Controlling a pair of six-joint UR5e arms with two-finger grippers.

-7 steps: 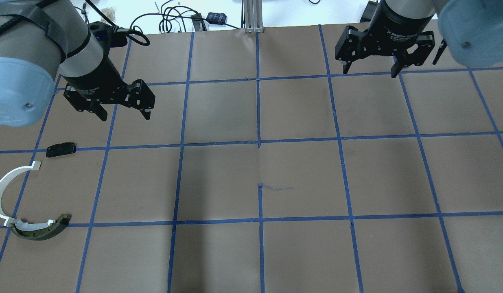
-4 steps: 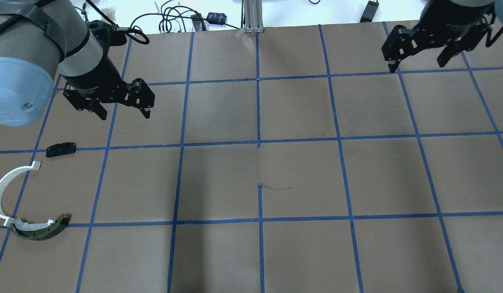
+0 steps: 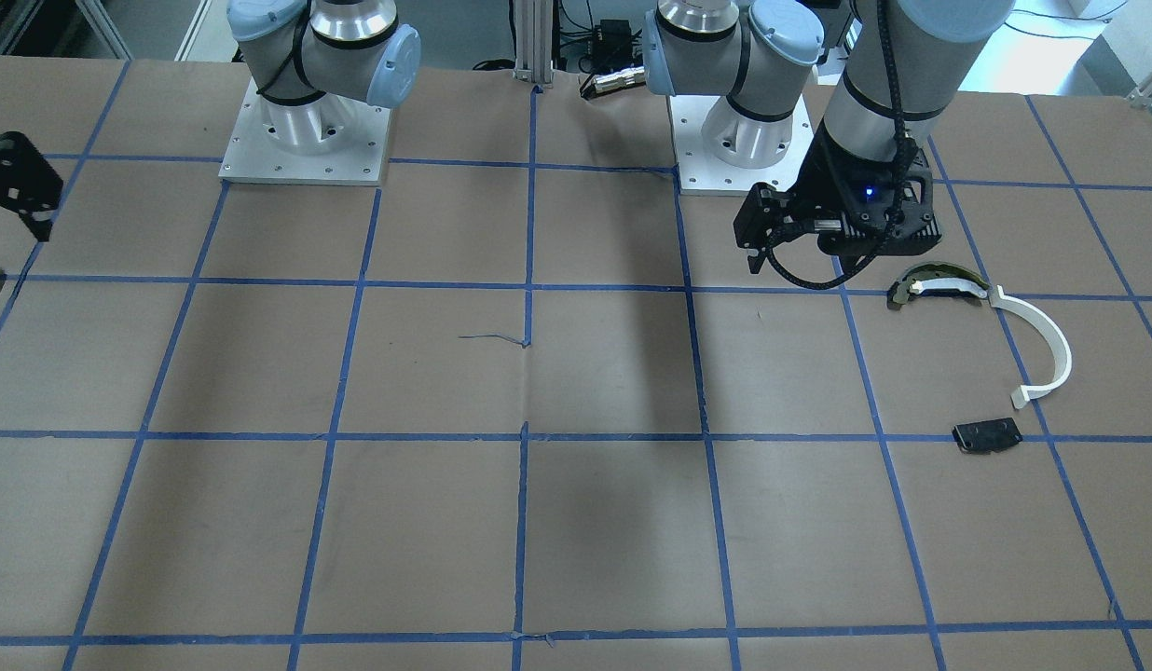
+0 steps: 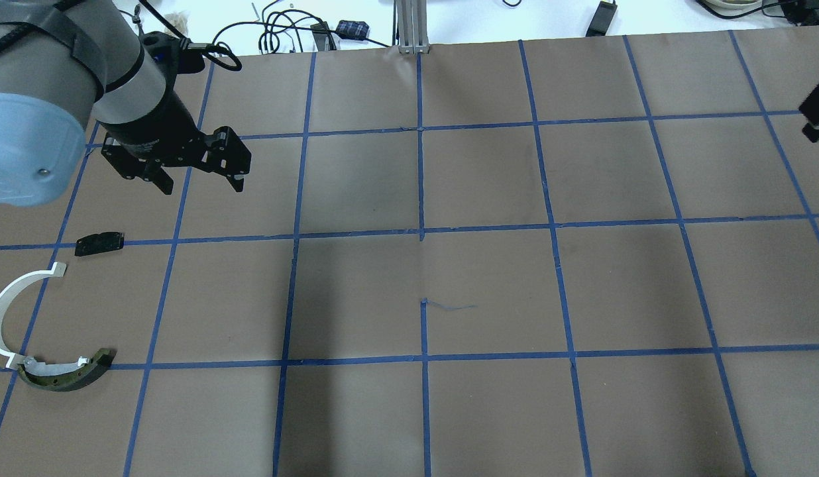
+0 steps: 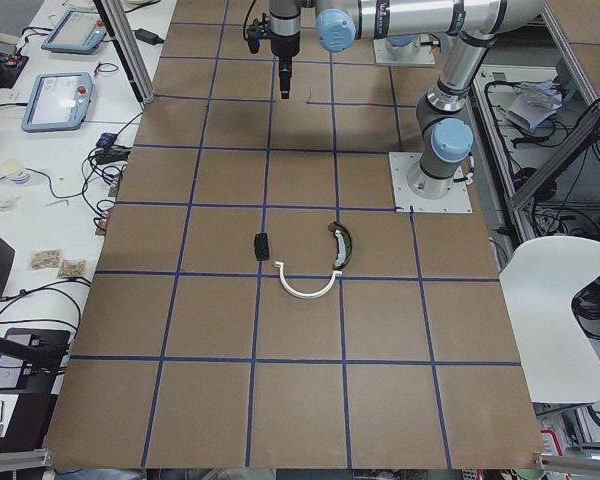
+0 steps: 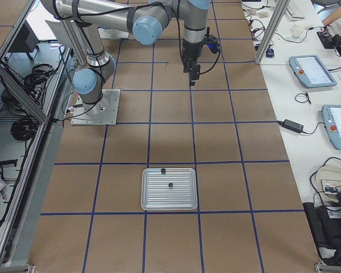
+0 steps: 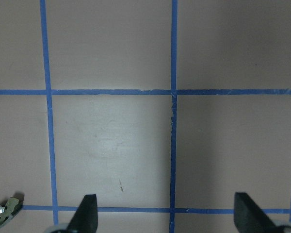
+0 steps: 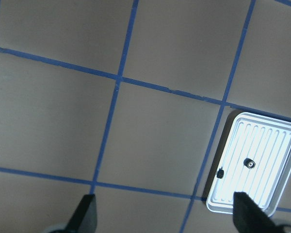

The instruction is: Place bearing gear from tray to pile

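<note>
Since the bearing gear on the tray looks tiny, rigid and slick, we'd pinch its rim with the right gripper, spread wide like the left gripper.

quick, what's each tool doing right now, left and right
left tool: open, holding nothing.
right tool: open, holding nothing.

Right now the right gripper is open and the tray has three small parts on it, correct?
Not three. The right wrist view shows two small parts on the tray: one near its middle, one at its rim. The right gripper is open, as you said.
</note>
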